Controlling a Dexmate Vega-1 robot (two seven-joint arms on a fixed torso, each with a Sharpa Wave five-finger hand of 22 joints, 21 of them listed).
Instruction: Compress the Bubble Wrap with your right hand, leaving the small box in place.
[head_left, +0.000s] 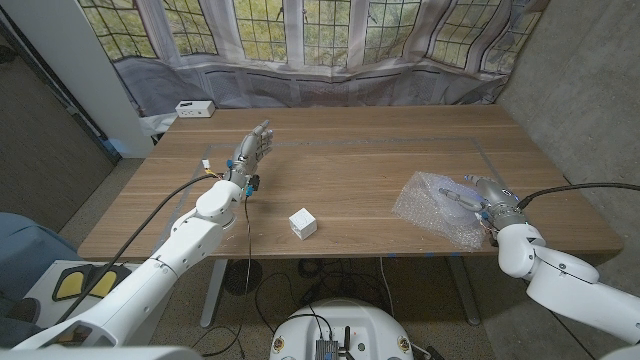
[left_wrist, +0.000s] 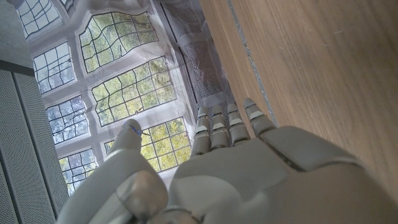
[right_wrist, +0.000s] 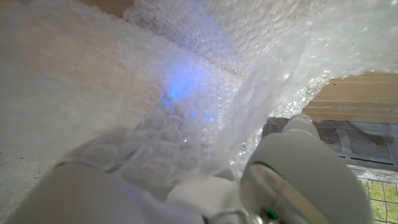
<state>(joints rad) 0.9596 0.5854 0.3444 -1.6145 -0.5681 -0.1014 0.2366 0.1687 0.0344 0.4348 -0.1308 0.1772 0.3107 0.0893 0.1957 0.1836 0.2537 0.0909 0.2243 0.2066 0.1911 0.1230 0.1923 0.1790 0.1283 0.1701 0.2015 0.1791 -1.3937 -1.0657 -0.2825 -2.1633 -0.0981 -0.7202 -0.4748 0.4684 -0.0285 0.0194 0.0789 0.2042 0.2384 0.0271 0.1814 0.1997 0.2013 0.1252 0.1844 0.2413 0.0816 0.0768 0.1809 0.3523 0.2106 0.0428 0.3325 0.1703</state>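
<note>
Bubble wrap (head_left: 440, 207) lies near the table's (head_left: 370, 165) right front edge, about 3 o'clock from the small box (head_left: 302, 223) and well apart from it.

Head view: right hand (head_left: 487, 201) sits at the wrap's 3 o'clock edge, in contact with the sheet, fingers reaching into it. The sheet looks loose and puffed, not yet flattened or bunched. The box stands alone at table centre-front, untouched. Left hand (head_left: 252, 148) stands on edge at about 11 o'clock from the box, fingers straight and close together, holding nothing.

Left wrist view: left hand (left_wrist: 230, 155) has its fingers extended side by side, thumb apart, over bare wood; nothing is in it.

Right wrist view: wrap (right_wrist: 205, 81) lies under the right hand (right_wrist: 186, 186); film hides the fingers, so whether they are curled on it or spread I cannot tell. A thumb tip shows beside the sheet.

Progress, as a judgement: contact made, squeeze barely begun. Left to do: close or press down on the wrap. The box needs nothing.
</note>
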